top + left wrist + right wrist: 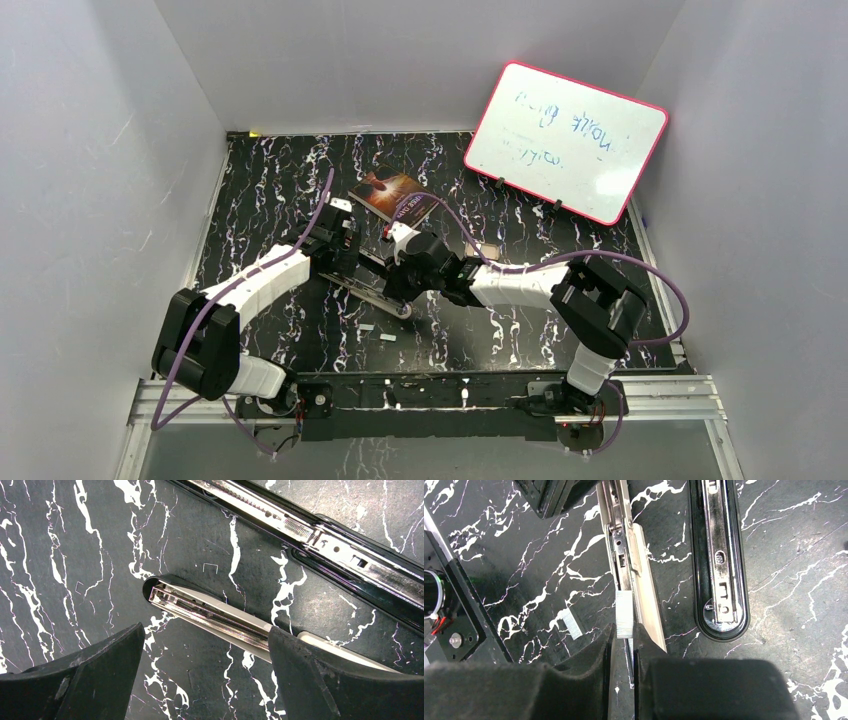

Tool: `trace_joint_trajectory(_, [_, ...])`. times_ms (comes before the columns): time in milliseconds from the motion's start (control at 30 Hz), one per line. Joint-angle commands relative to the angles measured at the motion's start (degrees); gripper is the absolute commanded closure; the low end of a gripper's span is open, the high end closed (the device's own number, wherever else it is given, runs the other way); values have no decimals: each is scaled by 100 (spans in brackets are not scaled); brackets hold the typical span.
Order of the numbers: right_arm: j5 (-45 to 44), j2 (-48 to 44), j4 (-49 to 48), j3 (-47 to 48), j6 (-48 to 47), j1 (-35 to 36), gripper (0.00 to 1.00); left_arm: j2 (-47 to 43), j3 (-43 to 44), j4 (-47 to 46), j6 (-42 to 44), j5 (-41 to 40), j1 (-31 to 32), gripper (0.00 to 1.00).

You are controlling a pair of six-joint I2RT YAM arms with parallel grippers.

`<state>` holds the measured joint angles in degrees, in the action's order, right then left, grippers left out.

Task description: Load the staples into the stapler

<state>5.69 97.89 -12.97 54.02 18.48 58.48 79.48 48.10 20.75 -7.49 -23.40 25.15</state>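
table [270, 180]: black marble-look top, white veins | whiteboard [565, 140]: pink-red frame, faint blue handwriting, tilted, propped at the back right corner, lower edge on the table | book [385, 192]: dark cover with orange picture, lying flat toward the back middle | walls [100, 150]: plain white, three sides | rail [660, 395]: silver metal, along the near edge

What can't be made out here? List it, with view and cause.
Top external: most of the stapler, covered by both wrists.
Top external: the writing on the whiteboard, too small to read.
Right wrist: the near end of the staples, hidden between the fingers of the right gripper.
Left wrist: the stapler's rear, behind a finger of the open left gripper and cut off by the edge.
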Motion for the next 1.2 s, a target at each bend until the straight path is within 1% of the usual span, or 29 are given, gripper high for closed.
trace_joint_trajectory(0, [-143, 88, -15, 297, 45, -24, 100, -83, -58, 12, 54, -123, 34, 7])
trace_joint_trajectory(500, [-54, 143, 38, 337, 28, -21, 100, -85, -67, 14, 54, -130, 52, 7])
trace_joint_trajectory(1167, [-410, 161, 321, 450, -111, 0, 100, -84, -68, 17, 54, -142, 61, 7])
